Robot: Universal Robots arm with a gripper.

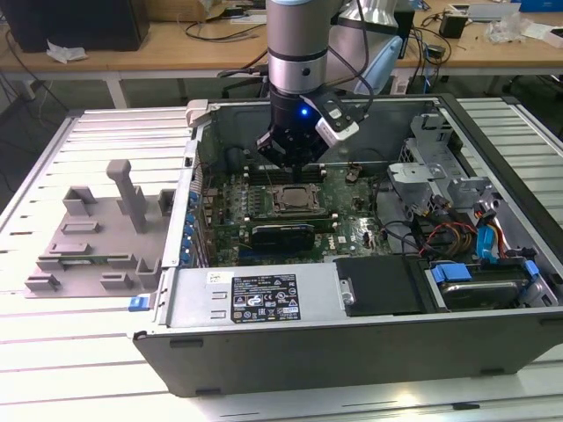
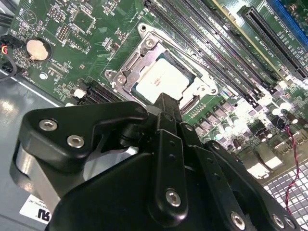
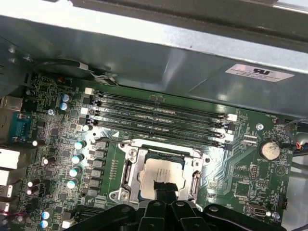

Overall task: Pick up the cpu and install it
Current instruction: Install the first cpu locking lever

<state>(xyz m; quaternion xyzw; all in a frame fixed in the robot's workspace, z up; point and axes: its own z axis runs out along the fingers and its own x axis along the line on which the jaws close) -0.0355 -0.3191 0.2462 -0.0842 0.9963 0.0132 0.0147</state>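
Already the cpu point(image 3: 161, 173) lies flat inside the socket frame point(image 3: 126, 169) on the motherboard point(image 3: 240, 163) of the open computer case point(image 1: 352, 352). The gripper point(image 2: 166, 102) hangs over the cpu's edge; it is closed.

Silver-grey cpu point(image 3: 161, 176), green motherboard point(image 3: 243, 161), black claw point(image 2: 166, 103), pale grey tray point(image 1: 84, 259).

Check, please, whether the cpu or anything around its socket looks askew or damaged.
Nothing stands out: the cpu sits square inside the socket frame, edges parallel to it, with the gripper at one edge.
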